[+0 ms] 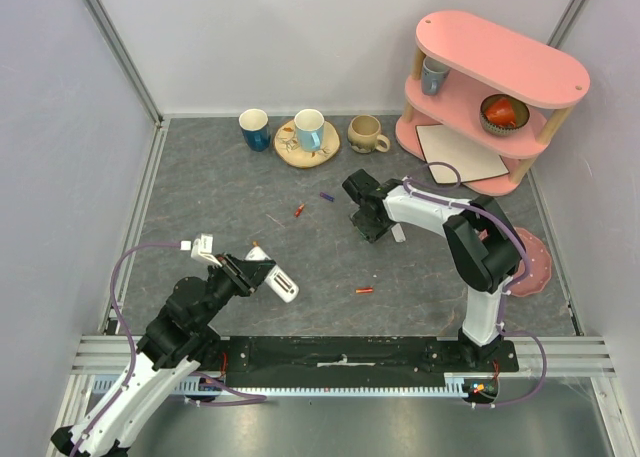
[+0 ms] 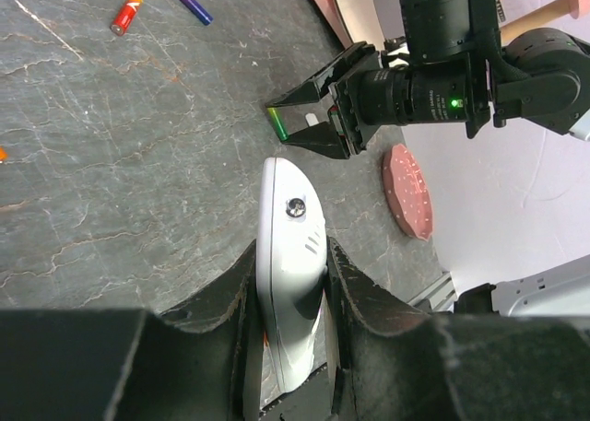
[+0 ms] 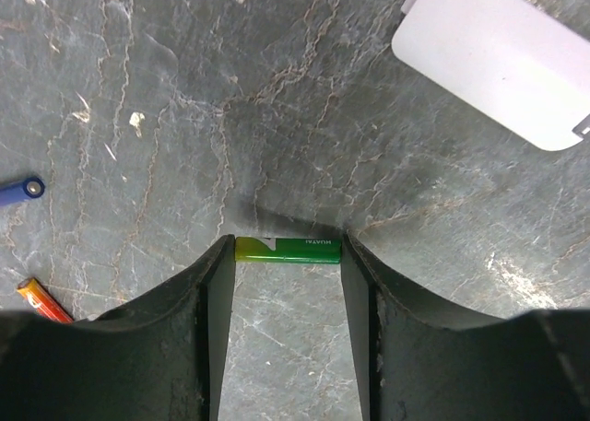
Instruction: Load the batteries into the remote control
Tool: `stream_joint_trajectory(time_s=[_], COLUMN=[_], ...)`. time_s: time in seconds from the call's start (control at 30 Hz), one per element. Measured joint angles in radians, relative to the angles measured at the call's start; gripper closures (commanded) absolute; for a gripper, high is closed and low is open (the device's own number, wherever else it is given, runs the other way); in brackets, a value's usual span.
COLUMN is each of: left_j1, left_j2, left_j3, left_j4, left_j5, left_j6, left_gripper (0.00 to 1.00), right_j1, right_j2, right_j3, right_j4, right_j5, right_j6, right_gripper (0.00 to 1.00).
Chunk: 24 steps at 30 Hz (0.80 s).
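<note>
Noted bowl (image 1: 505,129) holding red item (image 1: 501,109). Gripped remote control (image 2: 290,209) in left tool (image 2: 290,255), long axis toward right edge; pinched green battery (image 3: 295,250) endwise in right tool (image 3: 288,266).

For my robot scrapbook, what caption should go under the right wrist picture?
Right claw pinching a green battery by its two ends.

This is a robot test cell in a lab, not a lived-in room. Plain pale panels (image 1: 300,37) wall in the counter (image 1: 220,197) on three sides, held by bare aluminium rails (image 1: 115,37). Two arms (image 1: 425,209) are bolted to a black base plate (image 1: 340,352) at the near edge, and purple cables (image 1: 113,277) loop loose. The household things look like staged props: a pink toy shelf (image 1: 500,62), mugs (image 1: 254,129) in a row, and batteries (image 1: 364,290) strewn on the stone-patterned surface.
</note>
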Motion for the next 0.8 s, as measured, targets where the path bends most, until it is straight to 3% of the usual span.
stream_joint_trajectory(time_s=[0.57, 0.8], left_j1=[0.000, 0.000], left_j2=[0.000, 0.000], left_j3=[0.010, 0.028], left_j4=[-0.021, -0.025], left_j5=[0.004, 0.004], left_j6=[0.001, 0.008], left_gripper=[0.98, 0.98], right_j1=[0.000, 0.001], right_j2=[-0.004, -0.121], right_j3=[0.006, 0.008], right_j4=[0.000, 0.047], right_j5=[-0.043, -0.004], right_j6=[-0.164, -0.465], right_gripper=[0.38, 0.41])
